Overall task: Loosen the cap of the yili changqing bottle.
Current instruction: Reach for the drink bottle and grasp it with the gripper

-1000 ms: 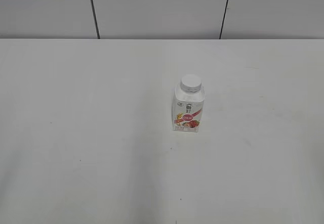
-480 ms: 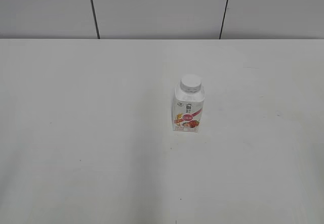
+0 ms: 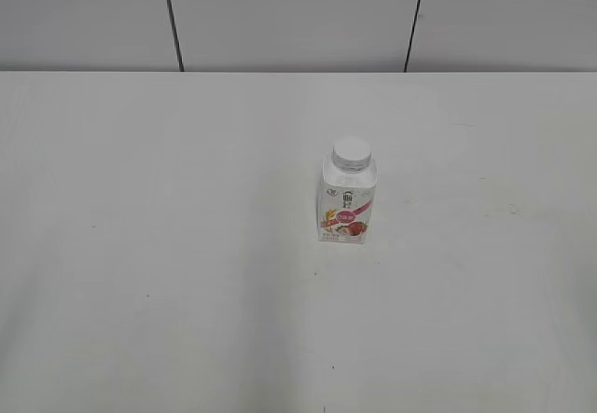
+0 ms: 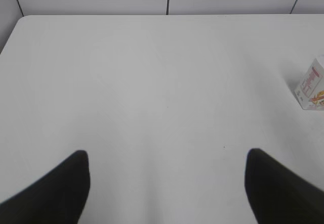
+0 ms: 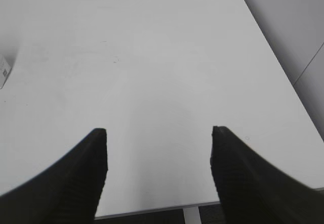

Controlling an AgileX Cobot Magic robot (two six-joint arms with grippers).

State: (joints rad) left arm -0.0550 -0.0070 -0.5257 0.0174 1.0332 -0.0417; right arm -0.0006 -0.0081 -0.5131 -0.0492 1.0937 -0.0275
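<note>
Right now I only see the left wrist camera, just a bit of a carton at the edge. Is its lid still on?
Observer: Yes, the cap sits on the yili changqing bottle, which stands upright.
Operator: Is the other claw touching it?
Observer: No, the right gripper is open over bare table, apart from it.
Operator: What's on its front?
Observer: A pink-red label.

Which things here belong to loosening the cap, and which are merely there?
Job: yili changqing bottle; cap; left gripper, open; right gripper, open.
Merely there: table; wall panels.
</note>
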